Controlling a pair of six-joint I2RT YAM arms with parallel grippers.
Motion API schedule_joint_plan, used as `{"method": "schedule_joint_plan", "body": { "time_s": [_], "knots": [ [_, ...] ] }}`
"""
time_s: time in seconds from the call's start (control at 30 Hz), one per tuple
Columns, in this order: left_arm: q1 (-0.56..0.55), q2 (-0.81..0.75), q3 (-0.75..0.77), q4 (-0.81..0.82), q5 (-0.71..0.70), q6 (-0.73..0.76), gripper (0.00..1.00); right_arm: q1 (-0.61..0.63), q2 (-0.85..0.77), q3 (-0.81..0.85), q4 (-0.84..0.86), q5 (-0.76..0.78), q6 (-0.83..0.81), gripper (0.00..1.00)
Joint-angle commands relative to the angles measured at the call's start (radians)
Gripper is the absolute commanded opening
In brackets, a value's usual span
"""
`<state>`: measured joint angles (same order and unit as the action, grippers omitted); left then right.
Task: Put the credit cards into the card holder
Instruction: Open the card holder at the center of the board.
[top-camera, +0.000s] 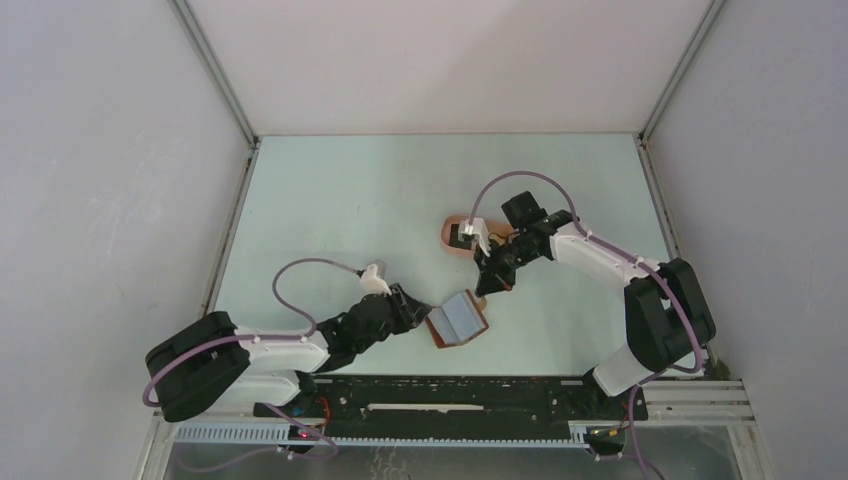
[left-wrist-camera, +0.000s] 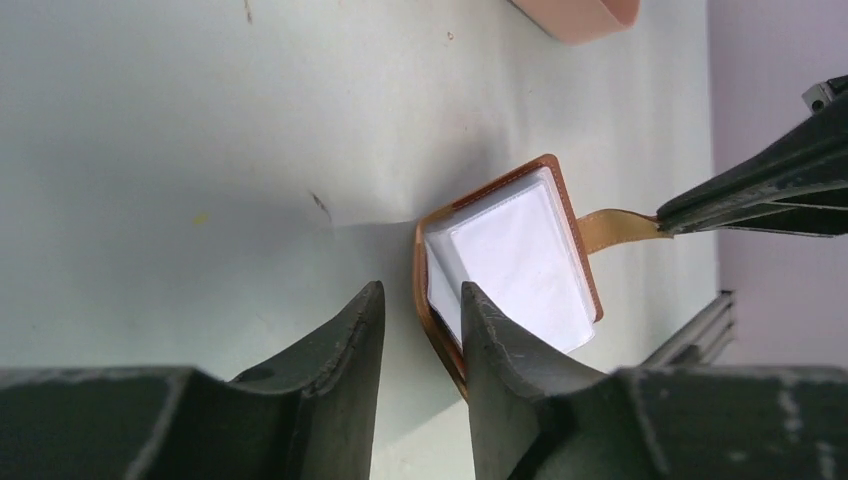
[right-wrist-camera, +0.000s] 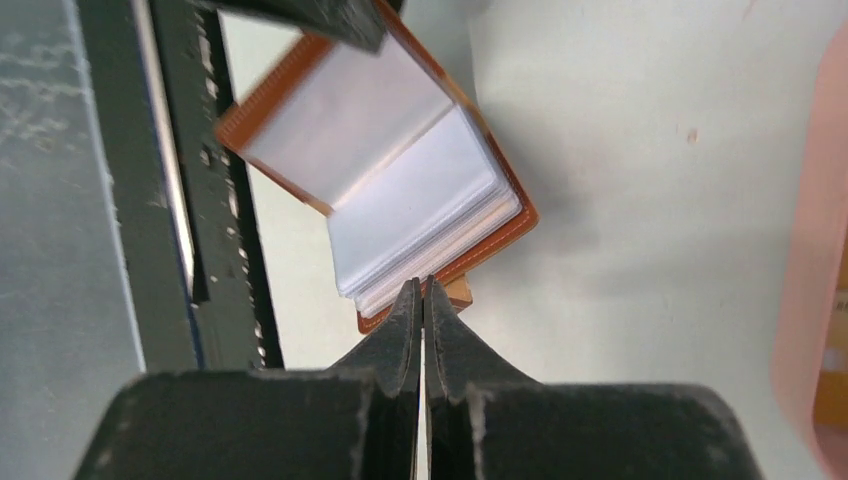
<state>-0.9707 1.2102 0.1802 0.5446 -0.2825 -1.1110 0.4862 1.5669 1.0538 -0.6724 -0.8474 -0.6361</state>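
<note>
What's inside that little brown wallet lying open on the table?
The open card holder shows a stack of pale plastic pockets, slightly fanned apart. No card is visible in the top ones. Whatever sits in the leaves underneath is covered by those above.

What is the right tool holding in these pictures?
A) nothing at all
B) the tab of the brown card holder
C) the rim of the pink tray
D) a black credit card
B: the right tool is shut on the tan tab that sticks out from the open card holder.
</note>
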Motion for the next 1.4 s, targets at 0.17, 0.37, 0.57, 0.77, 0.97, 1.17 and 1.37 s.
{"method": "schedule_joint_plan", "body": {
  "time_s": [0.17,0.37,0.57,0.77,0.97,1.17,1.37],
  "knots": [
    [0.042,0.054,0.140,-0.153,0.071,0.412,0.38,0.018,-0.065,-0.100,-0.068,0.293,-0.039,0.19],
    [0.048,0.063,0.172,-0.247,0.108,0.469,0.50,0.015,-0.206,-0.097,-0.049,0.274,-0.036,0.52],
    [0.073,-0.004,0.189,-0.305,0.183,0.468,0.55,0.041,-0.372,-0.123,0.073,-0.119,-0.072,0.68],
    [0.153,0.005,0.161,-0.190,0.360,0.405,0.39,0.095,-0.205,-0.157,0.210,-0.186,0.182,0.57],
    [0.178,0.104,0.154,-0.091,0.435,0.392,0.32,0.027,-0.051,-0.130,0.163,-0.055,0.325,0.48],
    [0.177,0.207,0.144,0.008,0.529,0.396,0.25,0.055,0.051,-0.069,0.094,0.053,0.305,0.48],
    [0.177,0.238,0.117,0.089,0.536,0.403,0.18,0.084,0.124,-0.036,0.066,0.220,0.314,0.46]
  ]
}}
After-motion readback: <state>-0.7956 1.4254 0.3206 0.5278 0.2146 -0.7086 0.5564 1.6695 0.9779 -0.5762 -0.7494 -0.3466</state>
